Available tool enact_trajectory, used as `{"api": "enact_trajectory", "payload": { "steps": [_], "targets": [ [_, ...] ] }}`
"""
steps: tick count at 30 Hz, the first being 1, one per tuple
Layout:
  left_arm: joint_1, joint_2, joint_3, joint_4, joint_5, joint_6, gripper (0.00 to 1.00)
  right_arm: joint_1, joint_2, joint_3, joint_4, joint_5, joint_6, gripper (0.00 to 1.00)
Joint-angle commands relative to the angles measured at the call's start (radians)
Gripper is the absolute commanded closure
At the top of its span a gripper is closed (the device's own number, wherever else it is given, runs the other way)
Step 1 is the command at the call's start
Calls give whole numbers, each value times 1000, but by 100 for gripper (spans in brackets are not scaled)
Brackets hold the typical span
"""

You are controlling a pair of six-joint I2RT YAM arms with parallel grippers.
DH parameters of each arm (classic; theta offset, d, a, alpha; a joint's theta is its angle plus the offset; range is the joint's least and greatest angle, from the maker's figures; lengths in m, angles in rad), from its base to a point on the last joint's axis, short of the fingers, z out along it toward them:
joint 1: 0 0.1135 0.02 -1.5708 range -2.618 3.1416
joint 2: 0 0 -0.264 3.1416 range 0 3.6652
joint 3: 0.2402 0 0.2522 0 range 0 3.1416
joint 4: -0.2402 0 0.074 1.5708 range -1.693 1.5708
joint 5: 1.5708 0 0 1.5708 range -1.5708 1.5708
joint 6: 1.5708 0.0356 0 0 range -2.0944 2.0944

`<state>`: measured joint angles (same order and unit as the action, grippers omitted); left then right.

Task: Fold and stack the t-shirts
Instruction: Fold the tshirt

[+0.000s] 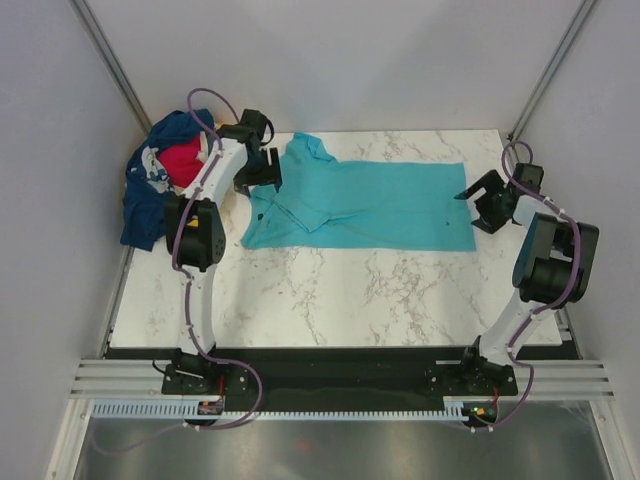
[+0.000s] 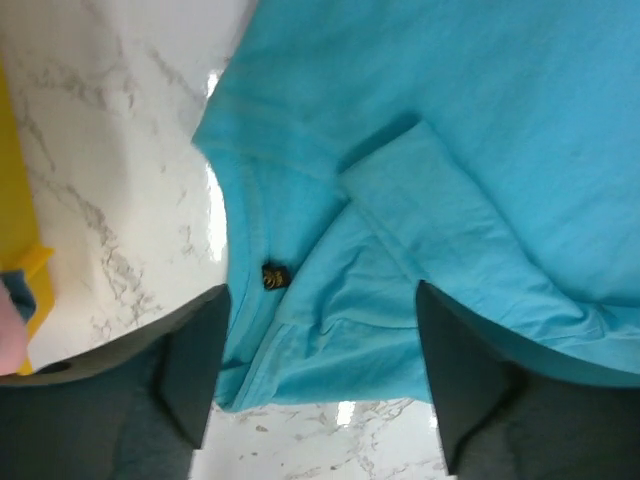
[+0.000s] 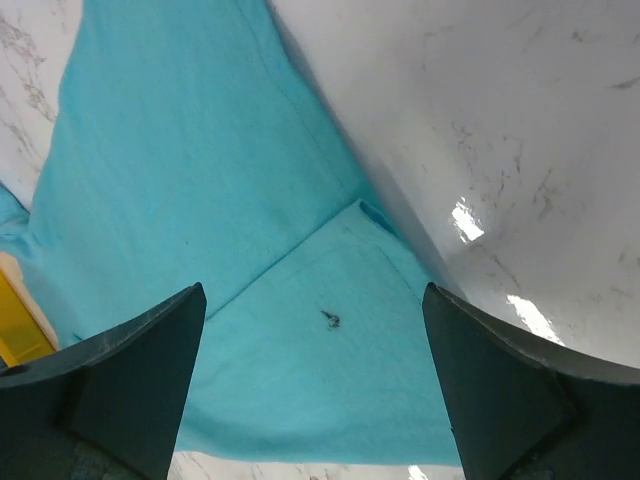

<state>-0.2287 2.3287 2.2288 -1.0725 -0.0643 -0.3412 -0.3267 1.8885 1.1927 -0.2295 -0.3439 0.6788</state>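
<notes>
A turquoise t-shirt (image 1: 370,203) lies flat across the marble table, folded lengthwise, collar end at the left, hem at the right. My left gripper (image 1: 262,172) is open just above the collar end; the left wrist view shows the shirt (image 2: 450,180) with a folded sleeve and small dark label between the wide-apart fingers (image 2: 195,365). My right gripper (image 1: 478,208) is open over the hem end; its wrist view shows the shirt (image 3: 300,330) with a small dark speck between the fingers (image 3: 135,370). A pile of navy (image 1: 145,205) and red (image 1: 182,160) shirts lies at the far left.
A yellow tray edge (image 2: 12,250) shows beside the shirt pile, also in the right wrist view (image 3: 18,330). White walls enclose the table (image 1: 330,290) at left, back and right. A black rail runs along the near edge.
</notes>
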Motion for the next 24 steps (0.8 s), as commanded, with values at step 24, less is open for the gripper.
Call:
{"api": "enact_trajectory", "payload": {
  "steps": [24],
  "targets": [
    [77,-824,-1433,898,60,-323,13,-61,-345,-449,105,99,-108,24]
  ]
}}
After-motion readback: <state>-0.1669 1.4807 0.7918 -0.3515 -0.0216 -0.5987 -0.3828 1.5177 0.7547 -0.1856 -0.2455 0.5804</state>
